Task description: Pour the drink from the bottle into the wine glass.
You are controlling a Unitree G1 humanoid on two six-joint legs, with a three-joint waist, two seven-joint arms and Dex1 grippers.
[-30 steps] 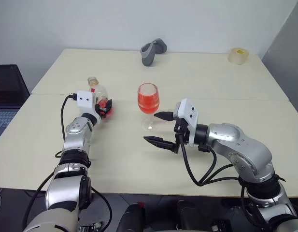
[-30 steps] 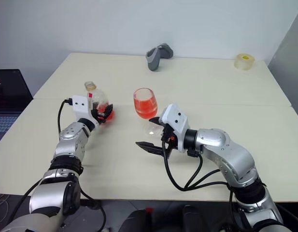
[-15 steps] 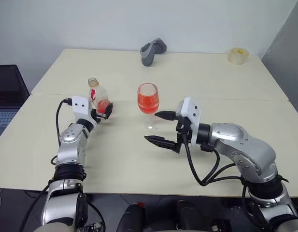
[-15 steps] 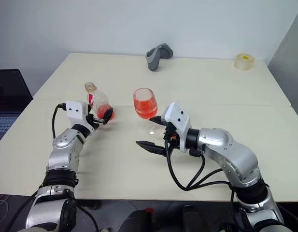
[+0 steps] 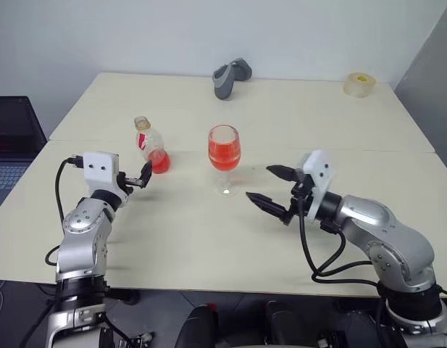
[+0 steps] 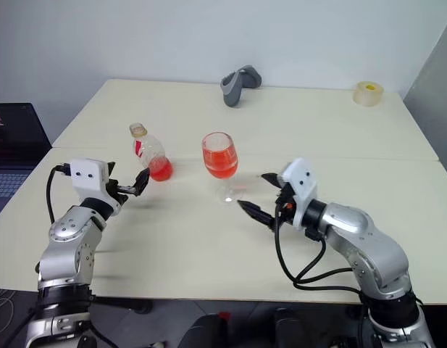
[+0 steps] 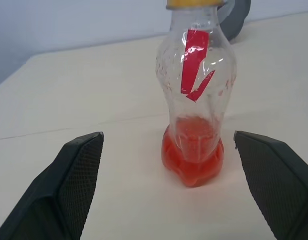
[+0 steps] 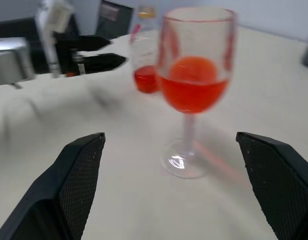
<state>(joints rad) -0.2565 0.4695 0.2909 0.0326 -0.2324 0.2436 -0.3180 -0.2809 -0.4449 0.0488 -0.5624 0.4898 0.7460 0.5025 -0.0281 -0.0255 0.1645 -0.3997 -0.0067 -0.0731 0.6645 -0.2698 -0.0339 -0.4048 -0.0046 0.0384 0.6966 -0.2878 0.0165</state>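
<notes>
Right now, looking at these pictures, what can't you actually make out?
- The bottle: the top of its cap is cut off by the left wrist view's upper edge.
- Its label's red markings: too small to read in the head views.
- The grey object at the table's far end: too small to identify.
- The laptop: cut off by the picture's left edge.

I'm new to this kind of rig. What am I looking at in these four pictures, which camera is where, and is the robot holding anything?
A two-armed humanoid robot stands at a pale table. Two pictures come from its head, looking down over both arms; the other two come from cameras on each wrist, looking out between that gripper's black fingers. The left gripper is open just short of the bottle, which stands upright with a little red drink at its bottom. The right gripper is open beside the wine glass, about half full of the drink. Nothing is held. Farther back lie a grey object and a tape roll.
</notes>
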